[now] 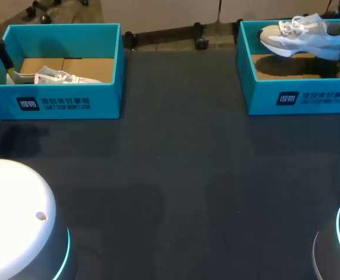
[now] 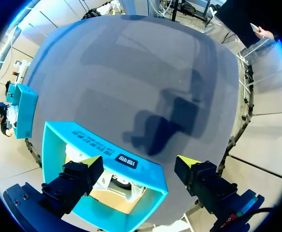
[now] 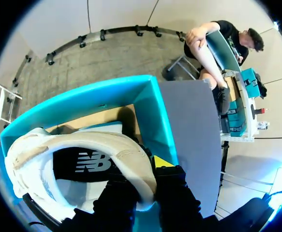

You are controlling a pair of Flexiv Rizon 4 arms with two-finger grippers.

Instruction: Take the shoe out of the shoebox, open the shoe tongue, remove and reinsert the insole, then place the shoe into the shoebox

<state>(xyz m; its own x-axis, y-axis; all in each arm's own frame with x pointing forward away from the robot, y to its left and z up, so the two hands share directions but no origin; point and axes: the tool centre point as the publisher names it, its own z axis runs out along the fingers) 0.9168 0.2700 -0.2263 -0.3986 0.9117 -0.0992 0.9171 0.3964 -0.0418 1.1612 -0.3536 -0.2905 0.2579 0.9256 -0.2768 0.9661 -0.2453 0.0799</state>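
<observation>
- My right end effector (image 3: 144, 173) is clenched on the heel collar of a grey-white shoe (image 3: 58, 145). One finger goes down inside the shoe's opening, and the other, with its yellow tip showing, presses the collar from outside.
- In the head view that shoe (image 1: 301, 34) is at the upper right of the frame. It is lifted over the open right shoebox (image 1: 298, 99), laces up and toe toward the frame's left, with its shadow on the cardboard floor beneath.
- From the right wrist, a teal corner of the right shoebox (image 3: 150, 111) lies ahead of the fingers, beyond the shoe. A strip of brown floor shows between the shoe and the wall.
- My left end effector (image 2: 138, 164) is released, its fingers spread wide with nothing gripped. It hangs above the left shoebox (image 2: 102, 145), whose printed long wall runs under the gap between the fingers.
- A second shoe (image 1: 59, 77), pale with white laces, lies low inside the left shoebox (image 1: 53, 102) at the upper left of the head view, along the near wall. From the left wrist only part of it (image 2: 116, 182) shows, under the end effector.
- The two boxes stand well apart at the far corners of the dark bench (image 1: 175, 175).
</observation>
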